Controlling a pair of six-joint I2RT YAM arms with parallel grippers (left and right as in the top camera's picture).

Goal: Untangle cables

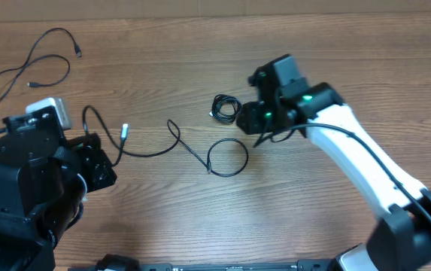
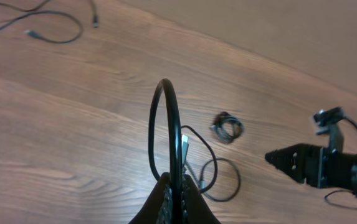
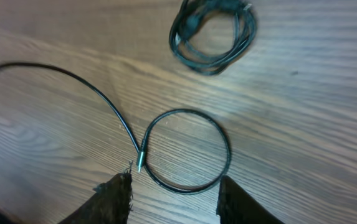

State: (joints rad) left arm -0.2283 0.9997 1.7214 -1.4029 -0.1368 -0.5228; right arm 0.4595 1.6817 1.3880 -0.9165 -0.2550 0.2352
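Left gripper (image 2: 177, 185) pinches the long cable (image 1: 192, 154); right gripper (image 3: 175, 199) hangs spread and empty near the small coil (image 3: 210, 65). I'd draw the loop clear of the coil, slowly.

Soft even light, faint blur

The table (image 1: 162, 45) was seen as warm brown wood, streaked with darker grain lines. The long cable (image 3: 229, 152) looped just ahead of the right pincer (image 3: 172, 193) was glossy black, tipped by a silver plug (image 3: 139, 163). The coiled cable (image 3: 210, 65) farther beyond was black too. The right pincer's fingers (image 3: 113, 199) were matte black, its arm (image 1: 350, 143) white, and green lights (image 1: 305, 98) were shown. The left pincer (image 2: 177, 186) was black, with a white block (image 1: 53, 109) near it.
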